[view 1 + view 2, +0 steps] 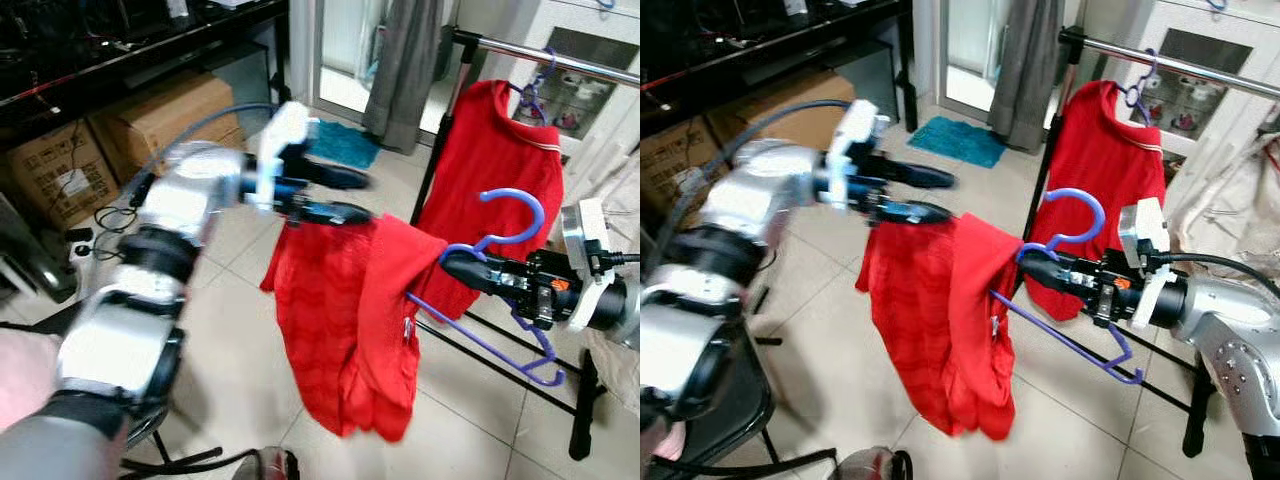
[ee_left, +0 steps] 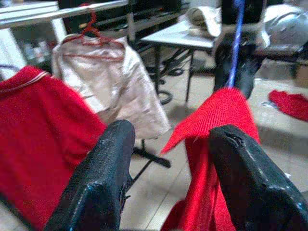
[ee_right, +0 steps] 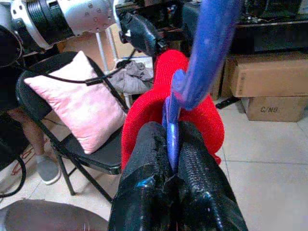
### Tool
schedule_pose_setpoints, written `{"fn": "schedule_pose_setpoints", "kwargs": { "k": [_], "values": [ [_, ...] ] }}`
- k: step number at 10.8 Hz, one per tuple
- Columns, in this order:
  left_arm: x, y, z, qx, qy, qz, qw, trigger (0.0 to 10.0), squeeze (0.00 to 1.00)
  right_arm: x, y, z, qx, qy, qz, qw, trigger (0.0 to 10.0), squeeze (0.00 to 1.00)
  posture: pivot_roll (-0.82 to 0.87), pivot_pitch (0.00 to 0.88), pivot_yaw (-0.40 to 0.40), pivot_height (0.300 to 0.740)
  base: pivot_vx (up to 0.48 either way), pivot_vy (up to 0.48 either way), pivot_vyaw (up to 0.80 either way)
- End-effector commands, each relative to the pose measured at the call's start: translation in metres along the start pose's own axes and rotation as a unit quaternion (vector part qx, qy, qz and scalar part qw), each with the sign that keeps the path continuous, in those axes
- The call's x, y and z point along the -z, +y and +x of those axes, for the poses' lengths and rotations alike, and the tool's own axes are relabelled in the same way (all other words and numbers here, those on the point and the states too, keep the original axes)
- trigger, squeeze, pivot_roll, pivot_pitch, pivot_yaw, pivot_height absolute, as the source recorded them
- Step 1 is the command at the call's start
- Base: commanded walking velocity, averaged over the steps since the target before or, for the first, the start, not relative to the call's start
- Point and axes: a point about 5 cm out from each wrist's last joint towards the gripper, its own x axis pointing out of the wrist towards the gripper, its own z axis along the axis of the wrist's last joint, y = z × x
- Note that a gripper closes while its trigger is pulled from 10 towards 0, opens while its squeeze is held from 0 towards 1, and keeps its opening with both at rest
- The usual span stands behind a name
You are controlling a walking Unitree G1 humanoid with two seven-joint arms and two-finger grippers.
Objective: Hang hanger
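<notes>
The red garment [image 1: 352,320] hides the purple hanger's [image 1: 500,290] left arm.

- Tiled floor [image 1: 250,330], pale, carrying everything listed below.
- Garment rack [image 1: 585,425], black-framed with a chrome rail, at 3 o'clock; red top [image 1: 495,160] hung on it.
- Teal mat [image 1: 345,143] at 12 o'clock.
- Cardboard boxes [image 1: 165,115] at 10 o'clock, under a dark shelf.
- Folding chair [image 3: 91,156] with pink cushion [image 3: 79,98].
</notes>
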Motion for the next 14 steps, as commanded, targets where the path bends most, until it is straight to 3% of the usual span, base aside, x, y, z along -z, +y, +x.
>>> {"fn": "schedule_pose_setpoints", "kwargs": {
  "k": [1, 3, 4, 6, 9, 10, 11, 12, 14],
  "values": [
    [-0.007, 0.000, 0.006, 0.016, 0.008, 0.012, 1.000, 10.0, 0.00, -0.008, 0.002, 0.005, -0.012, -0.009, -0.016, 1.000, 10.0, 0.00, 0.01, 0.000, 0.034, 0.740, 0.000, 0.000, 0.00],
    [0.012, -0.002, -0.001, 0.004, 0.051, 0.021, 0.998, 10.0, 0.00, -0.011, 0.002, 0.004, -0.011, -0.012, -0.018, 1.000, 10.0, 0.00, 0.01, 0.000, 0.033, 0.740, 0.000, 0.000, 0.00],
    [0.016, -0.004, -0.001, 0.008, 0.040, 0.007, 0.999, 10.0, 0.00, -0.011, 0.003, 0.005, -0.014, -0.012, -0.018, 1.000, 10.0, 0.00, 0.02, 0.000, 0.023, 0.740, 0.000, 0.000, 0.00],
    [0.006, -0.006, 0.015, 0.036, 0.008, 0.008, 0.999, 10.0, 0.00, -0.009, 0.002, 0.013, -0.026, -0.009, -0.017, 0.999, 10.0, 0.00, 0.02, 0.000, 0.018, 0.740, 0.000, 0.000, 0.00],
    [0.025, -0.012, 0.023, 0.078, 0.077, 0.020, 0.994, 10.0, 0.00, -0.010, 0.004, 0.018, -0.039, -0.001, -0.020, 0.999, 10.0, 0.00, 0.01, 0.000, 0.023, 0.740, 0.000, 0.000, 0.00],
    [0.029, -0.014, 0.022, 0.090, 0.096, 0.016, 0.991, 4.9, 0.00, -0.010, 0.005, 0.018, -0.041, 0.000, -0.022, 0.999, 10.0, 0.00, 0.01, 0.000, 0.024, 0.740, 0.000, 0.000, 0.00],
    [0.033, -0.015, 0.021, 0.092, 0.111, 0.022, 0.989, 3.6, 0.00, -0.011, 0.006, 0.018, -0.046, 0.000, -0.023, 0.999, 10.0, 0.00, 0.01, 0.000, 0.024, 0.740, 0.000, 0.000, 0.00],
    [0.033, -0.015, 0.021, 0.096, 0.110, 0.020, 0.989, 0.0, 0.00, -0.011, 0.007, 0.019, -0.053, 0.003, -0.025, 0.998, 10.0, 0.00, 0.01, 0.000, 0.023, 0.740, 0.000, 0.000, 0.00],
    [0.032, -0.017, 0.023, 0.125, 0.122, 0.019, 0.984, 0.0, 0.00, -0.011, 0.010, 0.024, -0.069, 0.015, -0.031, 0.997, 10.0, 0.00, 0.01, 0.000, 0.025, 0.740, 0.000, 0.000, 0.00]
  ]
}}
